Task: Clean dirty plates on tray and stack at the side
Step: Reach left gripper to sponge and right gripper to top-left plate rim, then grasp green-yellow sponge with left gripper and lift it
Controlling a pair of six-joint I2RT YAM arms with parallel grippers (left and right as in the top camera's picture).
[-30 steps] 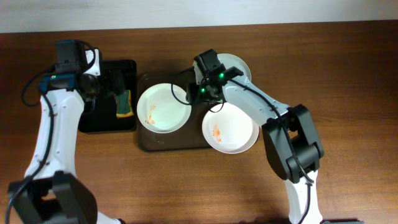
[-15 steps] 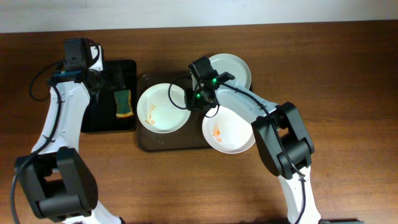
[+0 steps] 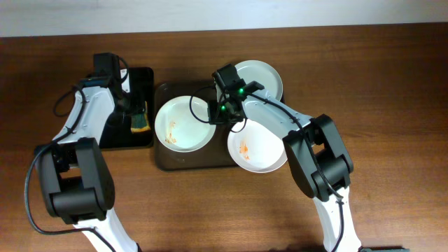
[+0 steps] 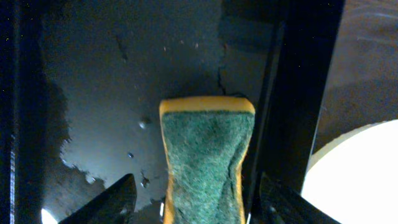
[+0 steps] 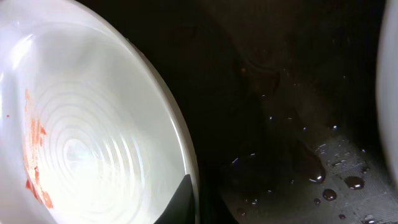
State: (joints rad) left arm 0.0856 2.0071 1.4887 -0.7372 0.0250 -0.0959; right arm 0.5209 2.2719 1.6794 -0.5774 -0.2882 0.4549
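- The right gripper (image 3: 221,112) is pressed together on the right rim of the left plate (image 3: 178,126), which lies in the brown tray (image 3: 196,159).
- The front plate (image 3: 257,148) and the back plate (image 3: 264,77) reach past the tray's right side.
- The left gripper (image 4: 199,202) is spread around the sponge (image 4: 205,149) in the black tray (image 4: 93,93).

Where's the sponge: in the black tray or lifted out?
In. The sponge lies flat on the black tray floor, the left pincer straddling it with gaps either side.
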